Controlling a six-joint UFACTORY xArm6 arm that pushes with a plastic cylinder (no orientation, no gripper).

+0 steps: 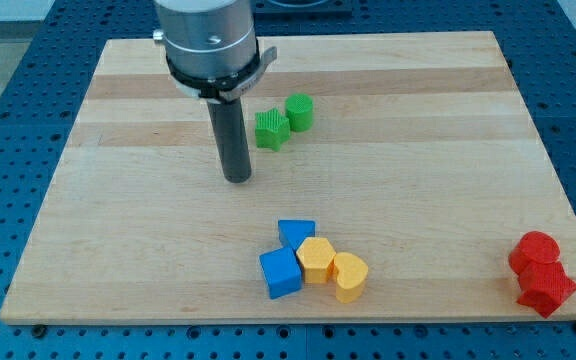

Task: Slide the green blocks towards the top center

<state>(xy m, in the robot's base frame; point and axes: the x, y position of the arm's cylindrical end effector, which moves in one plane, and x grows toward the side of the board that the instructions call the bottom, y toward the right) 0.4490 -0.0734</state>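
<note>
Two green blocks lie near the view's top centre: a green star-like block (271,129) and a green round block (299,111), touching each other. My tip (237,177) stands on the wooden board (118,200), to the left of and slightly below the green star-like block, a short gap apart from it.
Near the view's bottom centre sits a cluster: a blue triangle block (295,233), a blue cube (281,272), a yellow hexagon block (317,259) and a yellow heart block (349,276). Two red blocks (540,270) lie at the bottom right corner.
</note>
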